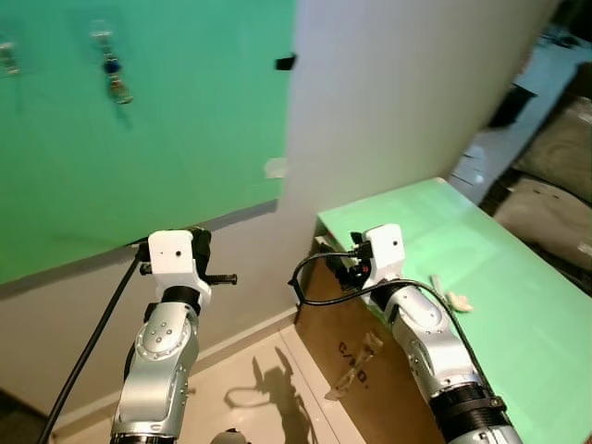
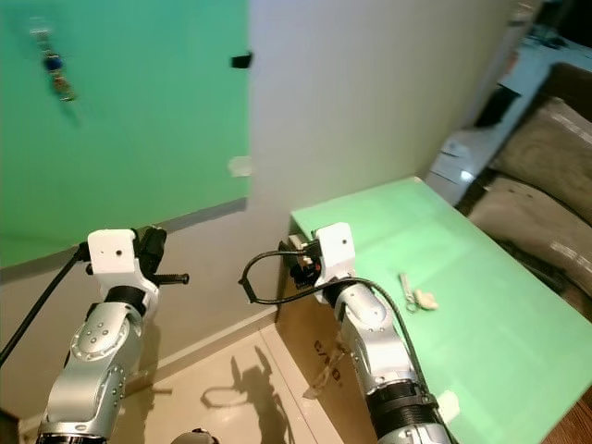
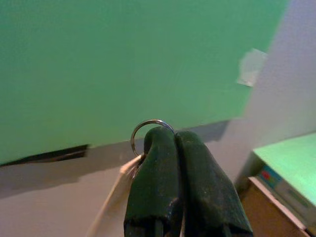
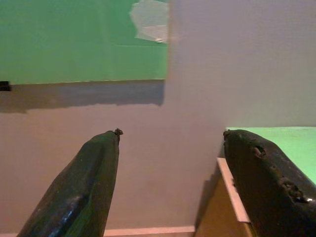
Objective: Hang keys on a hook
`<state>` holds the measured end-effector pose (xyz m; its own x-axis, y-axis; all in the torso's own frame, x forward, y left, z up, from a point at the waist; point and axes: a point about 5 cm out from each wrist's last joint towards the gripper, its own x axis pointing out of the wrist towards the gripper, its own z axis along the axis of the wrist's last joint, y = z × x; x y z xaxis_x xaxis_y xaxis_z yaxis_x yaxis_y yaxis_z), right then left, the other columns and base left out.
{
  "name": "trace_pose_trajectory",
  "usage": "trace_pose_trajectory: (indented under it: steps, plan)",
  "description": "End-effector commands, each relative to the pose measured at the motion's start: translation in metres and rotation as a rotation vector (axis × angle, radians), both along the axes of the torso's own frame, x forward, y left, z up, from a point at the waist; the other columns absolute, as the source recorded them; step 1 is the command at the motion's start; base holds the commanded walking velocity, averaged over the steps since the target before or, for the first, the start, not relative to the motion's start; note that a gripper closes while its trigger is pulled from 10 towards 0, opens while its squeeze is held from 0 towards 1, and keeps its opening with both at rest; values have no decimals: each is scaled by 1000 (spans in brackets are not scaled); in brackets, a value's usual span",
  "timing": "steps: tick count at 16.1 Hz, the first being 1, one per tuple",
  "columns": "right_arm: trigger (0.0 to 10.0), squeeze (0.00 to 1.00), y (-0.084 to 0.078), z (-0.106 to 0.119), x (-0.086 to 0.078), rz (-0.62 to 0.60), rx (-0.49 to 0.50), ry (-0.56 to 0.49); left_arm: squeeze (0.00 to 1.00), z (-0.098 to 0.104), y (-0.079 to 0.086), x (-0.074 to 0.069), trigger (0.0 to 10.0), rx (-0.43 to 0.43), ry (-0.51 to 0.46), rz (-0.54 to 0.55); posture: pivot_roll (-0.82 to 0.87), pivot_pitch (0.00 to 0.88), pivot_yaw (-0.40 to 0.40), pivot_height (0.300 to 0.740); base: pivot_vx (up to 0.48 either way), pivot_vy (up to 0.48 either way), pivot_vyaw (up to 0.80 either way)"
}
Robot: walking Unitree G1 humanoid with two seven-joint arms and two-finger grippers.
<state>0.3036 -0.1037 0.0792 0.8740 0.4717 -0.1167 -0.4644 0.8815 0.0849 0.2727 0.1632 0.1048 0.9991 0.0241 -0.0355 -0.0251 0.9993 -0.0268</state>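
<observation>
Silver key ring [image 3: 148, 129] pinched in left gripper [image 3: 174, 140] near green panel [image 3: 123, 64].

green table [image 1: 518, 305], green wall panel [image 1: 185, 120]

This looks like a lived-in room of a home, dressed up for a trial. A grey sofa [image 2: 546, 176] sits off beyond the far end of a green-topped table [image 1: 518, 305], and a green sheet [image 1: 139, 120] is taped to the plain white wall [image 1: 407, 92] beside that table, with keys [image 1: 113, 74] hanging on it.
</observation>
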Motion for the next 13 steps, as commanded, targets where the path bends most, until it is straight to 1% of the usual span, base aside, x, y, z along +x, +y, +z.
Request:
trace_pose_trajectory:
  steps: [1, 2, 3, 5, 9, 13]
  plan:
    - [10000, 0, -2, 3, 4, -2, 15, -1, 0, 5, -2, -1, 10000, 3, -19, 9, 142, 0, -93, 740, 0, 0, 587]
    - [10000, 0, -1, 4, 4, 3, 20, -1, 0, 6, -2, -1, 10000, 1, -21, 8, 146, 0, -96, 740, 0, 0, 587]
    - [10000, 0, 0, 5, 6, 9, 24, 0, 0, 10, -2, -1, 10000, -3, -43, 11, 151, 0, -100, 740, 0, 480, 587]
    - [10000, 0, 0, 5, 8, 11, 32, 3, 0, 11, -3, -1, 10000, 6, -47, 13, 155, 0, -102, 740, 0, 480, 578]
    - [10000, 0, 0, 6, 8, 17, 37, 3, 0, 12, -5, 0, 10000, 18, -55, 15, 155, 0, -102, 740, 0, 0, 577]
    - [10000, 0, 2, 4, 7, 31, 40, 4, 0, 13, -3, 0, 10000, 46, -51, 19, 155, 0, -98, 740, 0, 0, 566]
